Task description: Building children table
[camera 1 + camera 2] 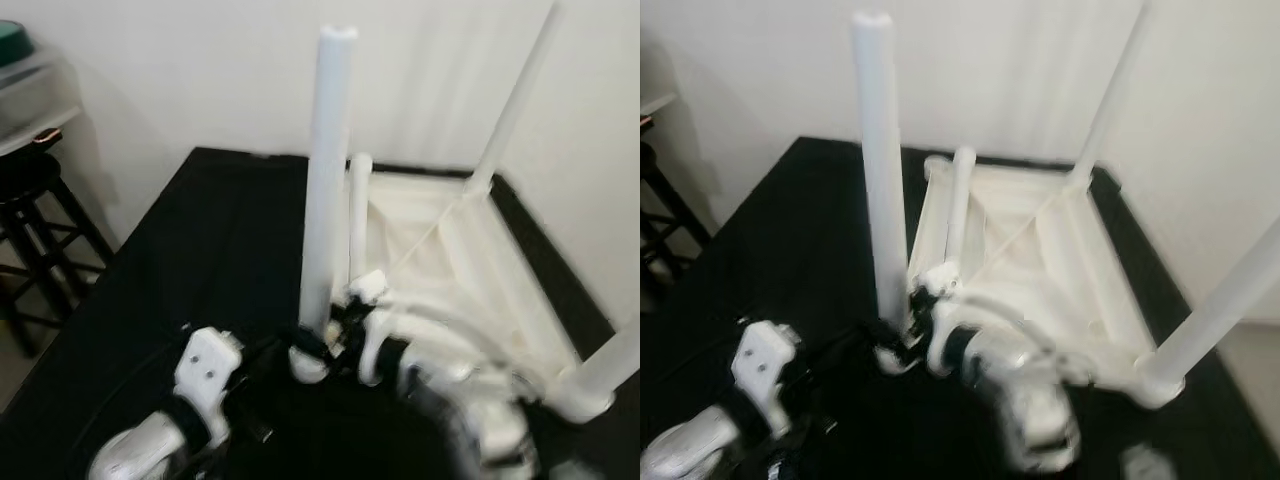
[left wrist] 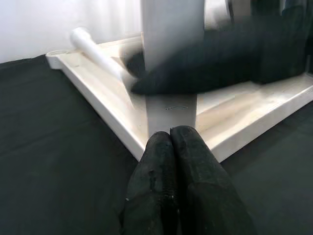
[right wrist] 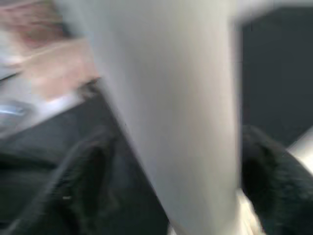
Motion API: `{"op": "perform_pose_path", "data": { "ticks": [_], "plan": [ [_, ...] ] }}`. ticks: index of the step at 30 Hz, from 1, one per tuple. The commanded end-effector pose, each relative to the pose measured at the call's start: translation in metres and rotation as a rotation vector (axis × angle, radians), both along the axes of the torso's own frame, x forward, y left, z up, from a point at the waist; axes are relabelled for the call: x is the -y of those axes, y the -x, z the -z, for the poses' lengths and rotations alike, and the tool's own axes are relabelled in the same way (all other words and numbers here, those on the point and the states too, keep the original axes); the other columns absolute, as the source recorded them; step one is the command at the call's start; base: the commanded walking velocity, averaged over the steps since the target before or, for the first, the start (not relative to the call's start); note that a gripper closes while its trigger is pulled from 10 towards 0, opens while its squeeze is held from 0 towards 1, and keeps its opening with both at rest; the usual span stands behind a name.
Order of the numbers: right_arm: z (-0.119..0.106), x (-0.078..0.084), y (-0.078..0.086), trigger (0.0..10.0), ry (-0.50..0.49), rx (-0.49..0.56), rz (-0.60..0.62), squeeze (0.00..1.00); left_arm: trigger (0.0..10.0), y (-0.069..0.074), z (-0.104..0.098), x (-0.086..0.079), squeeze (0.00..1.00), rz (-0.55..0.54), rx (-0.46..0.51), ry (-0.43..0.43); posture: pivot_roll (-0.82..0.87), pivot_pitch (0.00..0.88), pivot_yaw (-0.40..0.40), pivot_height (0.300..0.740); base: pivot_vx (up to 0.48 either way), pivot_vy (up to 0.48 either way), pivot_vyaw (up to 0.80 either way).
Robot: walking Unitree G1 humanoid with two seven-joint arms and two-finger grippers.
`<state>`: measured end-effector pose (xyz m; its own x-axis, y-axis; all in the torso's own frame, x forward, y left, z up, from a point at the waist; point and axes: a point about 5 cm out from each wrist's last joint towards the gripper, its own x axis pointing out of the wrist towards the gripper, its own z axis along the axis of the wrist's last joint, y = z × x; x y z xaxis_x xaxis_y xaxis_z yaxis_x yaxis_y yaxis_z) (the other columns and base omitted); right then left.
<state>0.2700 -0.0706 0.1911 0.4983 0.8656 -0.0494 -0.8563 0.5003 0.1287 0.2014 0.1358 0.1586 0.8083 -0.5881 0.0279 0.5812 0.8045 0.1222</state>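
Right gripper [image 3: 171, 186] open around smooth white cylindrical leg [image 1: 327, 190], left gripper [image 2: 171, 142] pressed together.

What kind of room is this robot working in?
Probably a room in a home: a plain white wall, a dark wooden stool at the side, and an upturned white children's table on a black cloth-covered worktable.

Soft, even indoor light — the pale wall glows, the black cloth swallows detail. Head views are slightly smeared, worst near the silver arms. The tall white cylindrical leg [image 3: 171, 122] between the right gripper's black fingers [image 3: 274, 181] is a pure blur; the left gripper's closed fingertips [image 2: 181, 161] are sharper — a dark smear crosses beyond them.
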Motion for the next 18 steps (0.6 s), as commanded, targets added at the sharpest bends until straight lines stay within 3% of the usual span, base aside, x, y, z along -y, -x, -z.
{"op": "perform_pose_path", "data": {
  "ticks": [1,4,5,7,8,9,10,18],
  "plan": [
    [-0.01,-0.001,0.001,10.0,-0.024,0.076,-0.132,1.0,10.0,0.0,0.004,0.001,0.0,0.0,-0.022,-0.003,0.12,0.052,-0.08,0.74,0.0,0.0,0.0],
    [-0.016,0.004,-0.006,10.0,0.001,0.14,-0.229,1.0,10.0,0.0,0.004,0.001,0.0,0.0,-0.021,-0.002,0.12,0.048,-0.087,0.74,0.0,0.0,0.0],
    [-0.022,0.014,-0.029,10.0,0.025,0.175,-0.308,1.0,10.0,0.0,0.005,0.003,0.0,0.001,-0.021,-0.001,0.13,0.043,-0.093,0.74,0.0,0.0,0.0],
    [-0.023,0.017,-0.036,10.0,0.028,0.179,-0.316,1.0,10.0,0.0,0.005,0.003,0.0,0.001,-0.021,-0.001,0.13,0.043,-0.093,0.74,0.0,0.0,0.0],
    [-0.027,0.018,-0.045,10.0,0.022,0.179,-0.325,0.36,10.0,0.0,0.006,0.003,0.0,0.001,-0.021,0.0,0.13,0.04,-0.097,0.74,0.0,0.0,0.0],
    [-0.027,0.018,-0.045,10.0,0.022,0.179,-0.325,0.36,10.0,0.0,0.006,0.003,0.0,0.001,-0.021,0.0,0.13,0.04,-0.097,0.74,0.0,0.0,0.0],
    [-0.035,0.018,-0.057,10.0,0.034,0.188,-0.343,0.0,10.0,0.001,0.006,0.003,0.0,0.0,-0.021,0.0,0.14,0.039,-0.1,0.74,0.0,0.0,0.0],
    [-0.049,0.019,-0.071,10.0,0.04,0.177,-0.435,0.0,10.0,0.001,0.007,0.003,0.0,-0.001,-0.022,-0.001,0.14,0.036,-0.104,0.74,0.0,0.0,0.0]
  ]
}}
